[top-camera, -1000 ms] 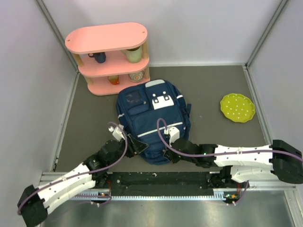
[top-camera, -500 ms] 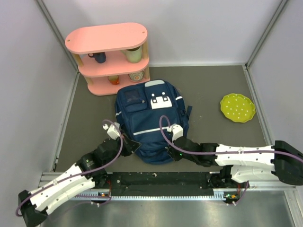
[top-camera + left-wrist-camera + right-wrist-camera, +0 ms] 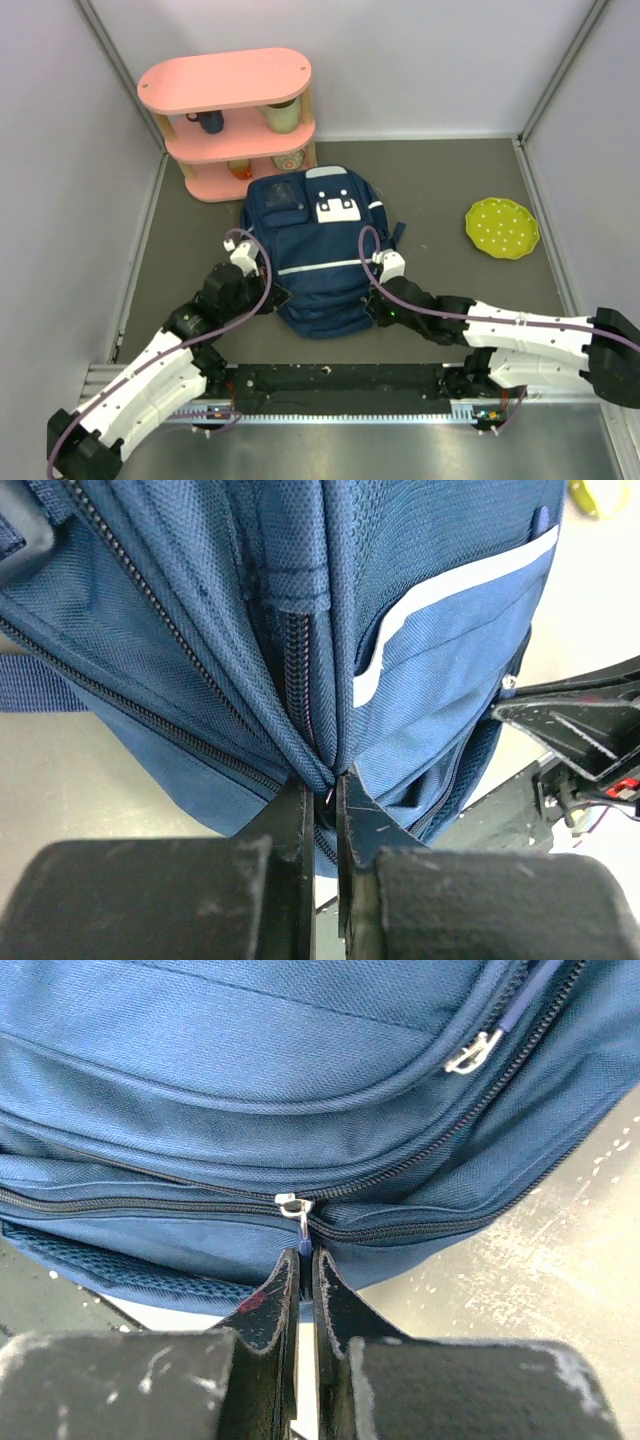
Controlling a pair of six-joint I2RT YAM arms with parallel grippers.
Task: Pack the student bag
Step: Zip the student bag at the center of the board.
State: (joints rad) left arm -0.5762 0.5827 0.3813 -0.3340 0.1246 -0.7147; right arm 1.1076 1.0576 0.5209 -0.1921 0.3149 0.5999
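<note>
Two closed pinches hold the bag (image 3: 315, 250) at its near edge: the left gripper (image 3: 327, 798) nips where its zips meet, the right gripper (image 3: 303, 1260) grips a zip pull (image 3: 295, 1206), probably to open it for packing. The bag lies flat mid-table, before the shelf (image 3: 225, 80), with a plate (image 3: 502, 228) off to the right.

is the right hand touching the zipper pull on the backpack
Touching. The right wrist view shows the right hand pinched shut on the zipper pull of the student bag, with no gap.
</note>
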